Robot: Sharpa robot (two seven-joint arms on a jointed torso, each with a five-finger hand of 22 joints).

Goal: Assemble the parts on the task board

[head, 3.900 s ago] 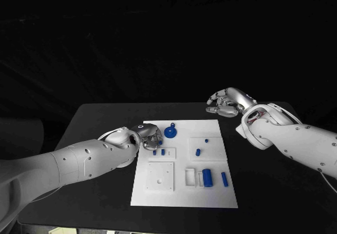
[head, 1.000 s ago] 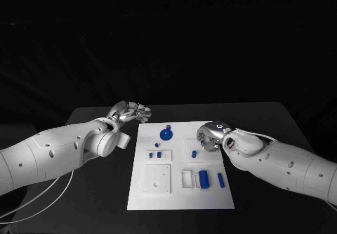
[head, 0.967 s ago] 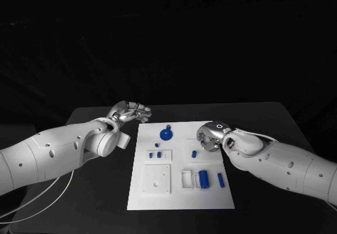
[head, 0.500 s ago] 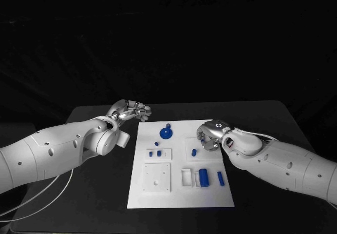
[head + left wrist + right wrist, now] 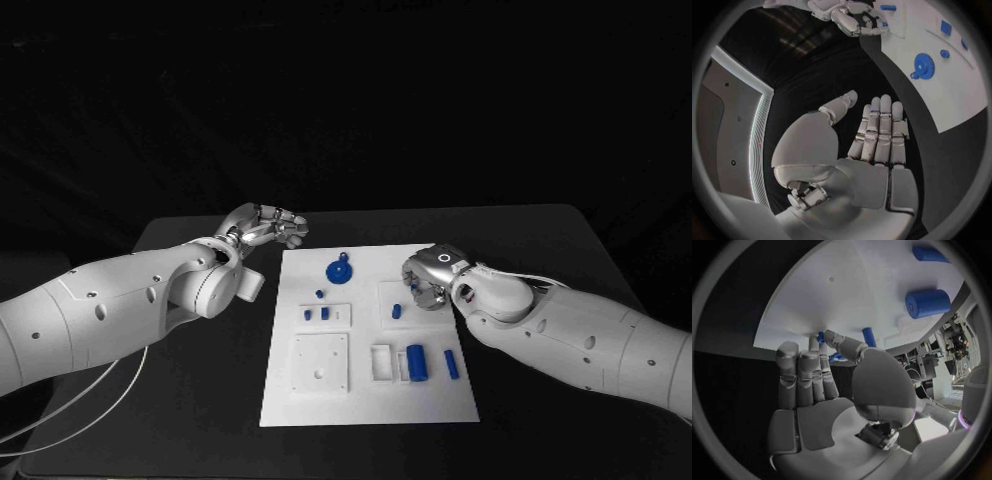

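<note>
white task board [image 5: 369, 400] flat mid-table; blue parts [image 5: 417, 362] on it

The table [image 5: 548, 330] is black with a matte top; its far edge and rounded far corners show against a dark background. One item lies directly on it — the task board [image 5: 433, 400], a white rectangular plate set lengthwise near the middle, its long sides running from the near edge towards the far edge. The task board lies flat, with bare black table surface on both sides — left and right — and beyond its far end.
</note>
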